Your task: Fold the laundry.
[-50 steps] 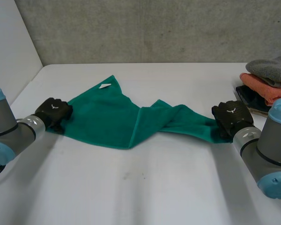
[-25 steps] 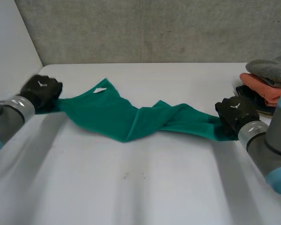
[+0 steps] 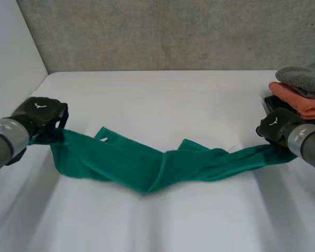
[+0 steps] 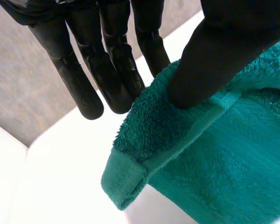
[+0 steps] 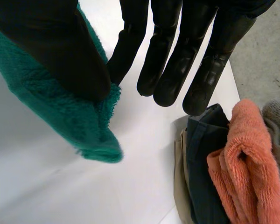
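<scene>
towel (image 3: 147, 168) runs 9 to 3 o'clock, its middle sagging onto the surface (image 3: 163, 100); left hand (image 3: 39, 113) pinches the 9 o'clock corner, right hand (image 3: 275, 126) pinches the 3 o'clock end.

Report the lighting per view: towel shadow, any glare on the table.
Head view: even, soft light; the green towel strung between left hand and right hand throws a faint shadow on the white table, no glare. Left wrist view: dim shade under the towel's corner. Right wrist view: the folded pile darkens the table beside it.
</scene>
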Controlling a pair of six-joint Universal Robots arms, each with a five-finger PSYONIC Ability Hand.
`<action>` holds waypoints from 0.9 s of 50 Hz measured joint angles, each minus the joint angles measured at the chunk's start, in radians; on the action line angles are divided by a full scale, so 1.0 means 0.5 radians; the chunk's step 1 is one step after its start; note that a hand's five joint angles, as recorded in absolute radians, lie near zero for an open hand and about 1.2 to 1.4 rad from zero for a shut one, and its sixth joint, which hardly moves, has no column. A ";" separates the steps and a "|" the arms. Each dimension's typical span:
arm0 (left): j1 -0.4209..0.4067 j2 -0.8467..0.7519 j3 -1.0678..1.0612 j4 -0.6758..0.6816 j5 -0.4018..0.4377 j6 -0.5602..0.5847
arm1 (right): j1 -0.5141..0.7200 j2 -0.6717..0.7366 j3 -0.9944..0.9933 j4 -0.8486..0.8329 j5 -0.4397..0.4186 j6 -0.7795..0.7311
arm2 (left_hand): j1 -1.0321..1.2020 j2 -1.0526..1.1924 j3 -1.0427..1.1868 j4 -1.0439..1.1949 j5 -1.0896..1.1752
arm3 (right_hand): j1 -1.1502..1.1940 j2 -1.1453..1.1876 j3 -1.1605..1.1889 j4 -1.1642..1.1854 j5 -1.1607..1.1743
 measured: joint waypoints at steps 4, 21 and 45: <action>-0.094 -0.245 0.200 -0.031 -0.131 -0.009 | -0.003 0.128 0.008 -0.087 -0.019 -0.105 | 0.000 0.000 0.000 0.000 0.000 | 0.000 0.000 0.000 0.000 0.007; -0.250 -0.131 0.383 -0.003 -0.225 -0.047 | -0.004 -0.484 0.665 0.665 -0.671 -0.177 | 0.000 0.001 0.000 0.000 0.000 | -0.410 -0.465 -0.465 -0.465 -0.419; -0.509 0.025 0.658 0.048 -0.238 -0.038 | 0.150 -0.098 -0.366 0.403 -0.751 0.774 | 0.000 0.001 0.000 0.001 0.000 | -1.549 -1.894 -1.929 -1.894 -1.834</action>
